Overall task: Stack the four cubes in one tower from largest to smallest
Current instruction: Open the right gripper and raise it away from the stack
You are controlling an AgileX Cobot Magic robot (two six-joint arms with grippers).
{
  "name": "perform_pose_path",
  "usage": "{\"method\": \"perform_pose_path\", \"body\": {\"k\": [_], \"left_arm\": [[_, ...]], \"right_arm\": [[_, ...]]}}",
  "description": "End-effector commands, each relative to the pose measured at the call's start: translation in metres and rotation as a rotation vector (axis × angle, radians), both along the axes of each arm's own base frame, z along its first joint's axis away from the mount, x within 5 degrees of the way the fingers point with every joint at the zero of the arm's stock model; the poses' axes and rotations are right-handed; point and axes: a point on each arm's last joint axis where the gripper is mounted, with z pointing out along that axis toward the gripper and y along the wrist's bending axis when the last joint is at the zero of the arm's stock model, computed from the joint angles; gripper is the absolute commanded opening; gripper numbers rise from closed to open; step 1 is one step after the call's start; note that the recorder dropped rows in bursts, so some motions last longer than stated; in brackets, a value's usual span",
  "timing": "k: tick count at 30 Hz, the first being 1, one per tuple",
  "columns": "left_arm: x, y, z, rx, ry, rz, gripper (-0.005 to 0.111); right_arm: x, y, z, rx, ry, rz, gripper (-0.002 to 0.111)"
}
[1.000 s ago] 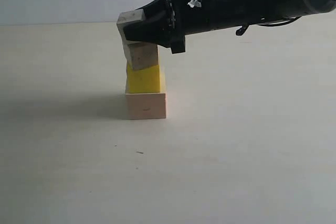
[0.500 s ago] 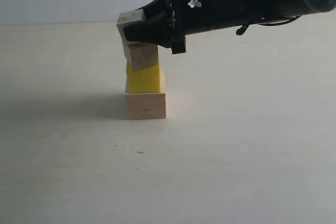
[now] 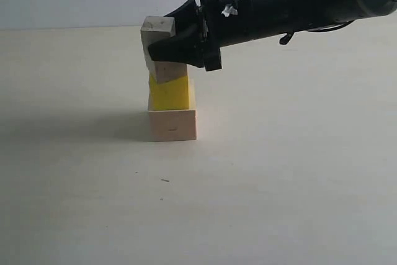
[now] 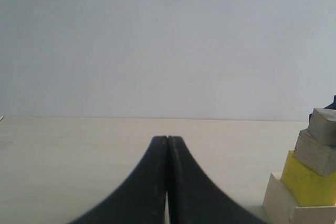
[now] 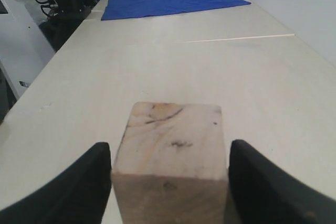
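Smallest cube (image 5: 170, 150) atop tower (image 3: 170, 94), between fingers (image 5: 79, 187)

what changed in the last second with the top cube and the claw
The right claw spread its jaws and let go of the smallest pale cube. The cube shifted slightly toward the arm and now rests tilted on the small brownish cube. The jaws still bracket it without gripping. The brownish cube, the yellow cube and the large pale cube stayed where they were.

Large pale wooden cube (image 3: 172, 125) on surface (image 3: 279, 172); medium bright yellow cube (image 3: 170, 93) on it; small brownish wooden cube (image 3: 166, 71) tilted atop that; smallest pale wooden cube (image 3: 156, 32) topmost.
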Motion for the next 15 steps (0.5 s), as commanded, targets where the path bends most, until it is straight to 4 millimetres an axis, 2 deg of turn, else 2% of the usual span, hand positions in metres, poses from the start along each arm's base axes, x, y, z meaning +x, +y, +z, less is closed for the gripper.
{"method": "perform_pose_path", "body": {"k": [1,6,9,11,12,14,15], "left_arm": [[-0.001,0.000,0.000,-0.008,-0.013,-0.008,0.000],[-0.001,0.000,0.000,-0.008,-0.013,-0.008,0.000],[0.001,-0.001,-0.003,-0.019,-0.014,-0.012,0.000],[0.004,-0.003,-0.003,-0.051,-0.005,-0.028,0.000],[0.006,-0.004,-0.001,-0.052,-0.013,-0.036,0.000],[0.011,-0.007,-0.001,-0.064,0.005,-0.062,0.000],[0.014,-0.008,-0.002,-0.060,0.020,-0.073,0.000]], "right_arm": [[-0.001,-0.005,0.021,0.022,-0.068,-0.008,0.063],[0.001,-0.027,0.051,0.042,-0.066,-0.074,0.062],[0.000,-0.038,0.067,0.051,0.035,-0.122,0.057],[0.005,-0.045,0.072,-0.005,0.131,-0.244,0.041],[0.007,-0.050,0.076,-0.056,0.153,-0.313,0.022],[0.009,-0.058,0.078,-0.156,0.206,-0.447,0.000],[0.010,-0.061,0.079,-0.187,0.241,-0.508,0.000]]}}
